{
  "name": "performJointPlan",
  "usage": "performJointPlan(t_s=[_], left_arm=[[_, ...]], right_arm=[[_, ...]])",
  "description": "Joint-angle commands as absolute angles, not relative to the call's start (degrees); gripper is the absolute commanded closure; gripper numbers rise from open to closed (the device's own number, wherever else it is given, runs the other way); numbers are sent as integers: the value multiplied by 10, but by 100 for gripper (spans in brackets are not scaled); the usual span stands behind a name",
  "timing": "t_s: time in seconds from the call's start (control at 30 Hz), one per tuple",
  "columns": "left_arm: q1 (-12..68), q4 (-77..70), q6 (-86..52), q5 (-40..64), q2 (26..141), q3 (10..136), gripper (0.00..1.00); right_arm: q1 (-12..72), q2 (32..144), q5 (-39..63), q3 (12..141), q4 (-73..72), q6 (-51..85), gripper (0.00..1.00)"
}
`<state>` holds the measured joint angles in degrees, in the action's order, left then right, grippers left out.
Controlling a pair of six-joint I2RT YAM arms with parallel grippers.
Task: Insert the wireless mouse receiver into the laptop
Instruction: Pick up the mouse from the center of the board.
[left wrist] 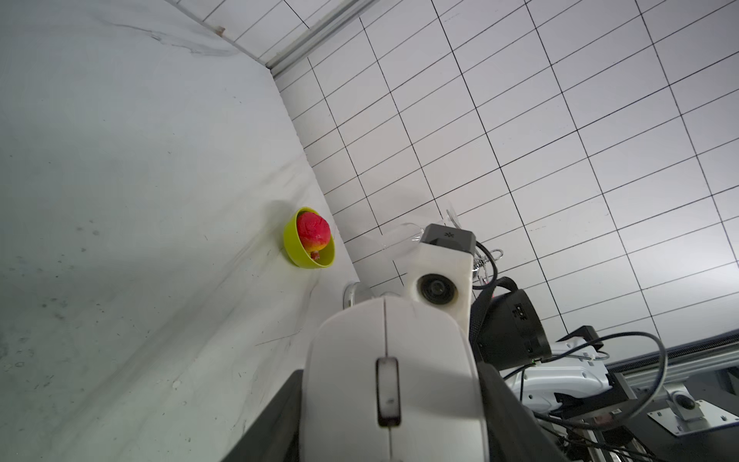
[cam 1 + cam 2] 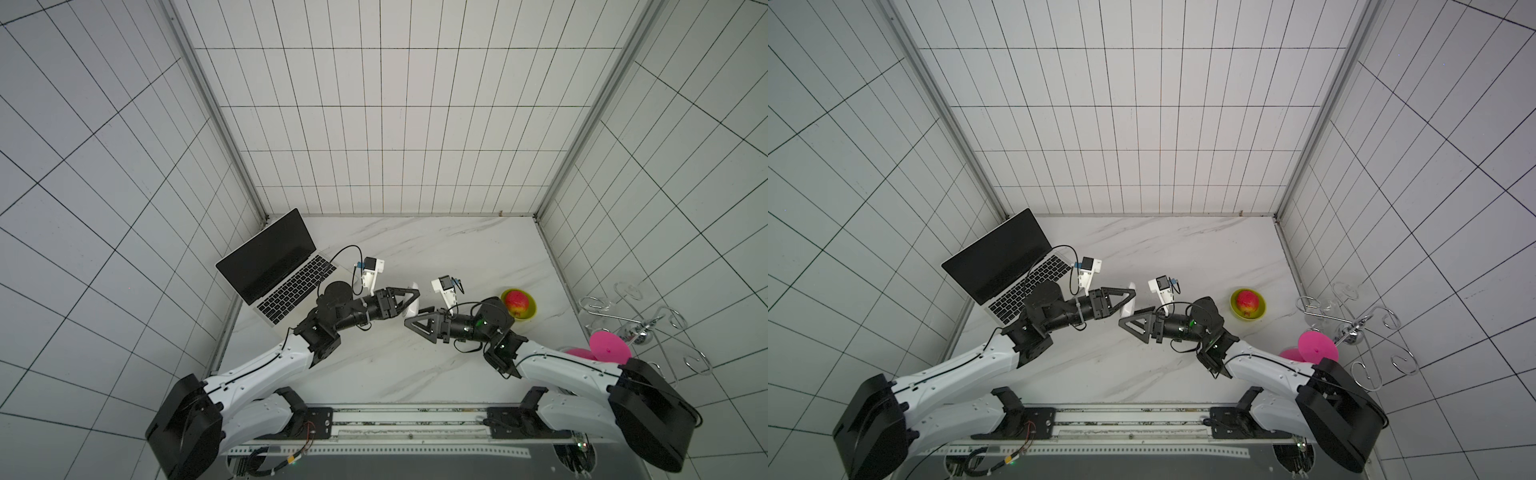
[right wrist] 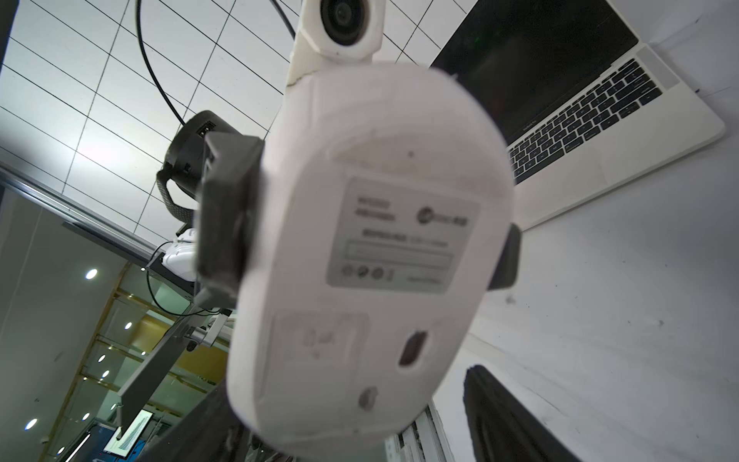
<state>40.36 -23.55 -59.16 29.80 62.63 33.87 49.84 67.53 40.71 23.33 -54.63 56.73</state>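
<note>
The wireless mouse is gripped aloft by the left tool, well apart from the laptop; its receiver, unseen and judged stowed inside, could be fumbled onto the worktop if pinched off-centre by the spread right tool.

I can't pick out the receiver in any view. Both top views: mouse mostly behind the left jaws, only white slivers; left arm covers a corner of the laptop, its ports too small to read. Right wrist view: mouse label blurred, right jaws cropped by the frame, contact with the mouse unclear. Left wrist view crops the mouse too.
</note>
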Motion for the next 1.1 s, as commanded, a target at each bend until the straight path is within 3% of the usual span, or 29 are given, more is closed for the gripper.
performJointPlan(t_s=[0.0, 0.2, 0.37, 0.43, 0.57, 0.63, 0.9, 1.07], left_arm=[[404, -274, -607, 325, 617, 327, 56], [406, -273, -605, 330, 614, 324, 56], [406, -273, -603, 328, 614, 317, 55], [407, -267, -602, 318, 611, 311, 46], [406, -236, -597, 293, 598, 301, 11], [403, -195, -586, 279, 588, 305, 5], [371, 13, -522, 275, 552, 327, 3], [360, 194, -430, 336, 599, 407, 16]], right_arm=[[495, 679, 417, 254, -599, 581, 21], [496, 690, 426, 269, -605, 583, 36], [496, 695, 429, 266, -604, 571, 59], [496, 690, 422, 260, -575, 545, 66], [495, 664, 401, 257, -456, 460, 68], [497, 646, 384, 263, -362, 397, 69], [564, 621, 142, 343, 39, 101, 74], [600, 633, 48, 372, 108, 27, 76]])
